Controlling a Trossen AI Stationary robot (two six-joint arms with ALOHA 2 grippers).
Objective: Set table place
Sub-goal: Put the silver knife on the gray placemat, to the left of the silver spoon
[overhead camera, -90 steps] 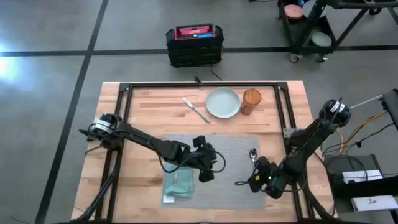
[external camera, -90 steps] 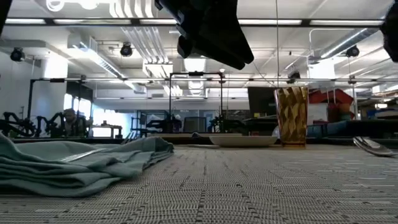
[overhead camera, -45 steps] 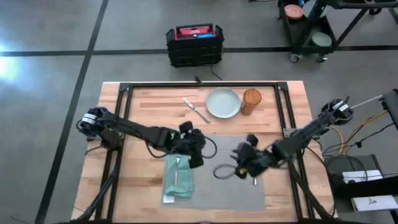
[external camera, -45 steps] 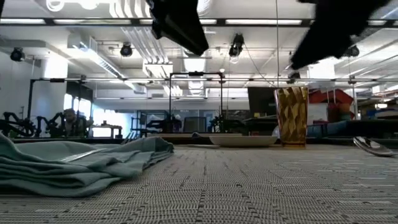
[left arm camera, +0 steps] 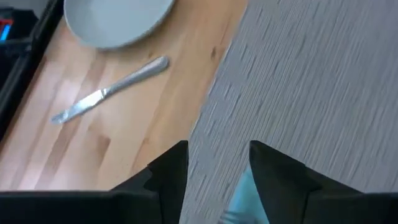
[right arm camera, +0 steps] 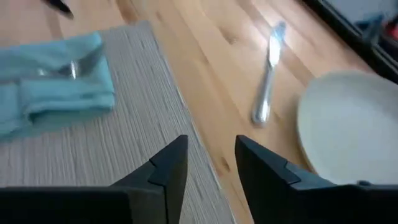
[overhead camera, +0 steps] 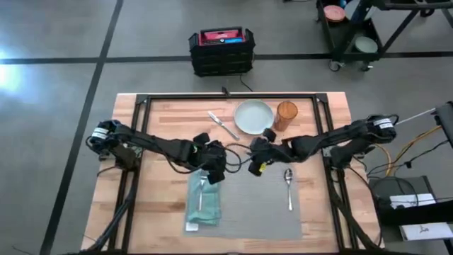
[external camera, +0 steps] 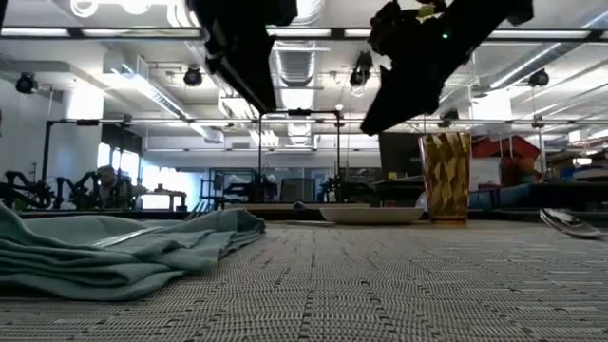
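Observation:
The grey placemat (overhead camera: 248, 195) lies on the table (overhead camera: 163, 120). On the mat's left part sits the folded teal napkin (overhead camera: 204, 202), with the fork (overhead camera: 202, 200) on top of it. The spoon (overhead camera: 289, 188) lies on the mat's right part. Beyond the mat, on bare wood, are the knife (overhead camera: 223, 125), the pale plate (overhead camera: 254, 117) and the amber glass (overhead camera: 286, 115). My left gripper (left arm camera: 217, 168) hovers open above the mat's far edge, just past the napkin. My right gripper (right arm camera: 211, 162) hovers open beside it, over the mat's far middle. Neither has anything between its fingers.
A black crate (overhead camera: 221, 51) stands on the floor beyond the table's far edge. The black metal frame (overhead camera: 226, 98) runs around the table's far part and sides. A cart (overhead camera: 347, 28) stands at the far right of the room.
My right gripper has swung from the near right of the mat, beside the spoon, toward the table's left and far edge. My left gripper has drawn back from over the mat's middle toward the far edge, past the napkin. The spoon, napkin and fork lie as before.

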